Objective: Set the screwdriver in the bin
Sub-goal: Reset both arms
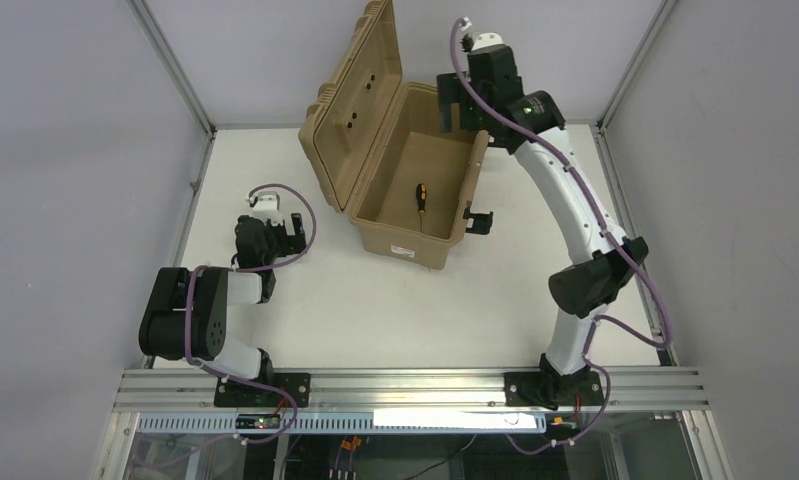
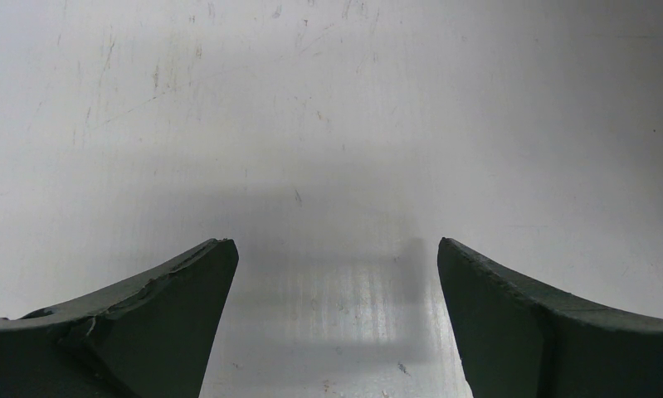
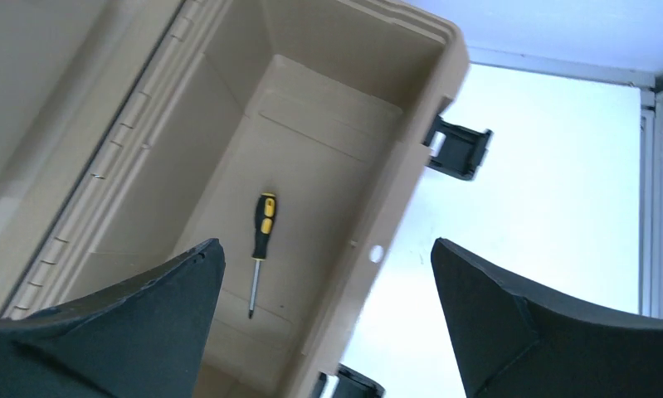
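The tan bin (image 1: 370,200) stands at the back middle of the table with its ribbed lid (image 1: 353,100) swung open to the left. The screwdriver (image 1: 421,196), yellow and black handle with a thin shaft, lies on the bin's floor; it also shows in the right wrist view (image 3: 261,240). My right gripper (image 1: 453,105) hangs open and empty above the bin's far right corner (image 3: 328,265). My left gripper (image 1: 293,232) rests open and empty low over the bare table at the left (image 2: 336,274).
Black latches (image 1: 479,221) stick out from the bin's right wall, also in the right wrist view (image 3: 459,149). The white table (image 1: 375,310) is framed by metal rails at both sides and a rail along the near edge.
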